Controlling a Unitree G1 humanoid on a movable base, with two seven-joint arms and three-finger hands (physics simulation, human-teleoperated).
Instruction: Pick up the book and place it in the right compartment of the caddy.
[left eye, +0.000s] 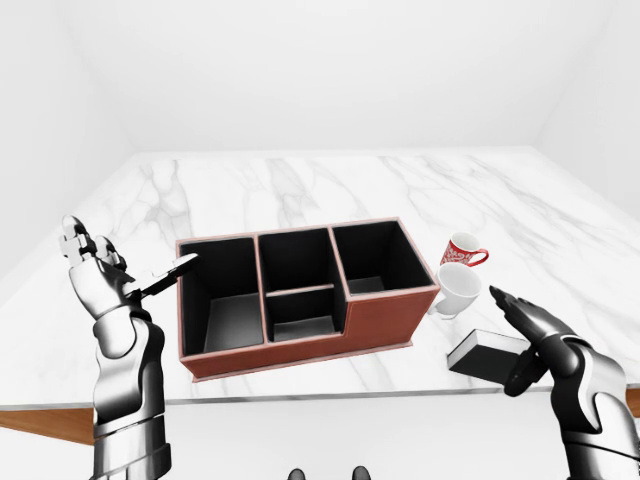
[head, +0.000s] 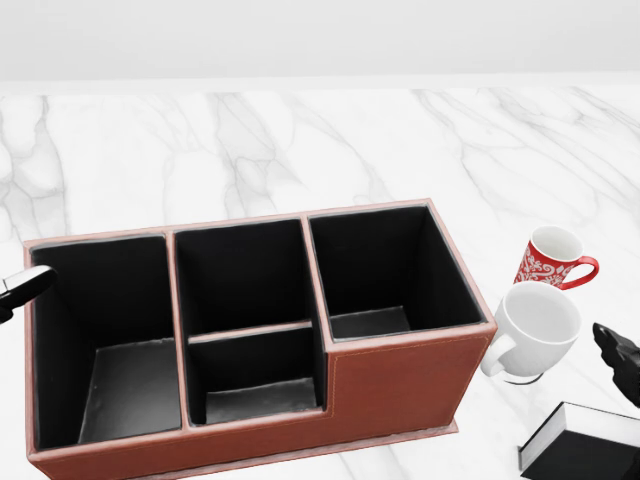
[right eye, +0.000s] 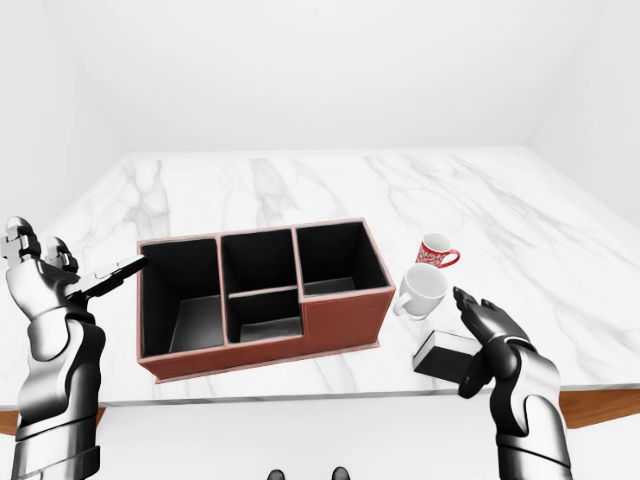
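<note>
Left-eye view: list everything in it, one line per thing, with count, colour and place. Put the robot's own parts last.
White marble countertop: one, white with grey veins, fills the middle of the view.
Reddish-brown leather caddy with black lining: one, centre of the countertop, four open compartments, all showing bare floors.
Red mug with white pattern: one, right of the caddy, upright.
Plain white mug: one, just below the red mug, close to the caddy's right end.
Black book with white page edges: one, lying flat at lower right, near the countertop's edge.
Left hand: one, silver and black, open, raised left of the caddy.
Right hand: one, silver and black, open, over the book, not gripping it.
</note>
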